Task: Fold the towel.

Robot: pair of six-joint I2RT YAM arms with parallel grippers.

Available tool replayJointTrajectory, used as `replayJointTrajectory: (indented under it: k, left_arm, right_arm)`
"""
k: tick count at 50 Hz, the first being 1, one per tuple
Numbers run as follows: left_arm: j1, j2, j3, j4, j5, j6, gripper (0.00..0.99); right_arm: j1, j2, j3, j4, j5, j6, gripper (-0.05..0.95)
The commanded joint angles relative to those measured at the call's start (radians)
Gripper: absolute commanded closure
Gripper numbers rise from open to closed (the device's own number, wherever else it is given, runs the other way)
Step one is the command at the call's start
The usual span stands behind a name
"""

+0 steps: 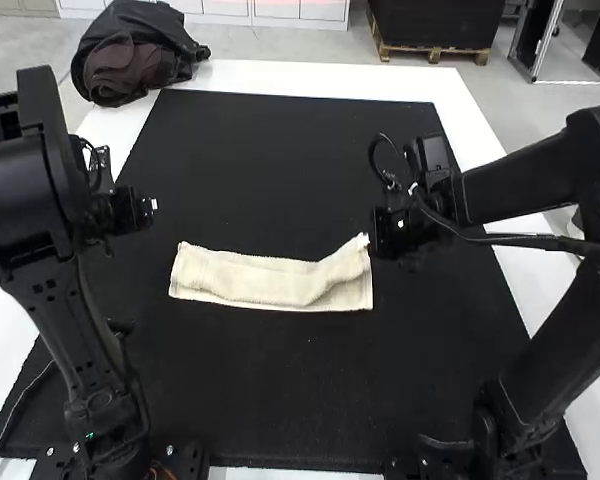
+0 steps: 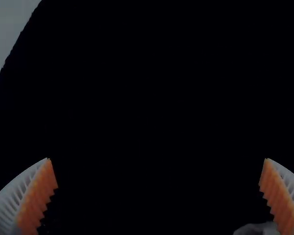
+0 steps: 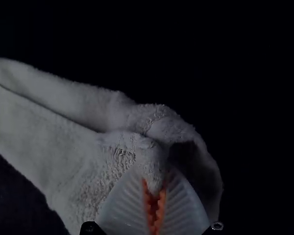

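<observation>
Towel, lying as a long, layered strip on the black mat: probably light, limp, easily rumpled, best held by end corners through every layer. Right end effector: nearly closed, pinching the raised right end. Left end effector: wide apart, empty.

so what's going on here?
The right gripper is shut on the towel at the end nearer the right arm, and the cloth is raised there. The rest of the towel lies across the black mat as a long, narrow strip. The left gripper is open, off the towel's other end and holding nothing.
</observation>
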Motion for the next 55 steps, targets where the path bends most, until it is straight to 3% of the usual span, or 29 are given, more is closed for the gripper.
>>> replayJointTrajectory:
  k: [1, 18, 34, 55]
  left_arm:
    - [0.008, -0.009, 0.019, 0.000, -0.008, -0.002, 0.030]
    - [0.003, -0.009, 0.008, 0.003, -0.052, 0.004, 0.030]
    - [-0.008, -0.009, -0.010, 0.011, -0.088, 0.007, 0.030]
    - [-0.008, -0.009, -0.016, 0.010, -0.092, 0.009, 0.030]
  right_arm:
    - [0.017, -0.026, 0.005, -0.010, -0.027, 0.015, 0.92]
    - [0.101, -0.046, 0.088, -0.077, -0.094, 0.070, 0.92]
    - [0.246, -0.024, 0.157, -0.077, -0.114, 0.132, 0.92]
    - [0.361, 0.089, 0.237, 0.030, -0.117, 0.184, 0.92]
